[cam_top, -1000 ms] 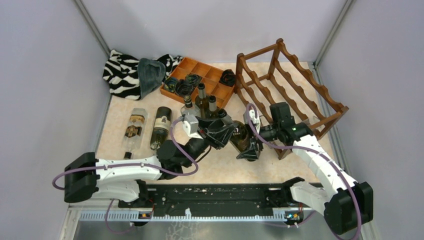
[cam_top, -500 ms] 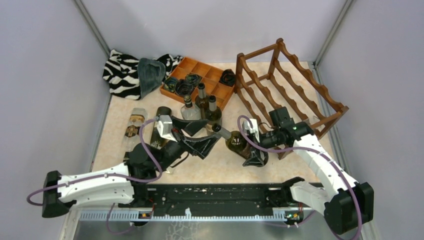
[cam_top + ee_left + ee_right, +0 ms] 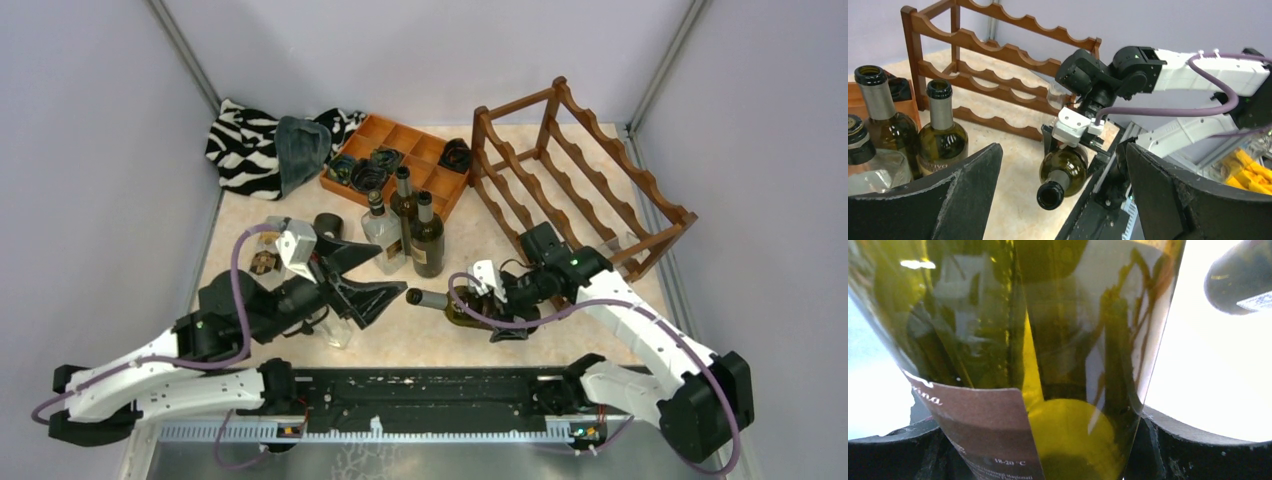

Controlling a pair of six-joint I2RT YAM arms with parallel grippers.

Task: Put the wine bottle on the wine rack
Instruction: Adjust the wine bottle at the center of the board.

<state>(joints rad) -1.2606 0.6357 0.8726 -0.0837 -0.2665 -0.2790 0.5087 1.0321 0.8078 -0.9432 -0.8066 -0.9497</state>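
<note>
The wine bottle [image 3: 447, 303] is dark green glass with a brown label, held lying roughly level with its open neck pointing left. My right gripper [image 3: 492, 306] is shut on its body, and the glass [image 3: 1048, 340] fills the right wrist view between the fingers [image 3: 1198, 450]. My left gripper [image 3: 385, 268] stands wide open to the left of the neck, apart from it. In the left wrist view the bottle [image 3: 1065, 170] points its mouth toward the left gripper [image 3: 1063, 152]. The wine rack [image 3: 580, 180], a reddish-brown scalloped frame, stands behind the right arm at the back right and also shows in the left wrist view [image 3: 998, 50].
Three upright bottles [image 3: 405, 225] stand in the middle, just behind the left gripper. An orange-brown compartment tray [image 3: 437, 180] and a zebra-striped cloth [image 3: 245, 145] lie at the back. A clear bottle [image 3: 268, 252] lies at the left beside the left arm.
My left gripper opened, let go of the bottle's neck and drew back to the left. The right gripper carried the bottle nearer the front edge and turned it level.
</note>
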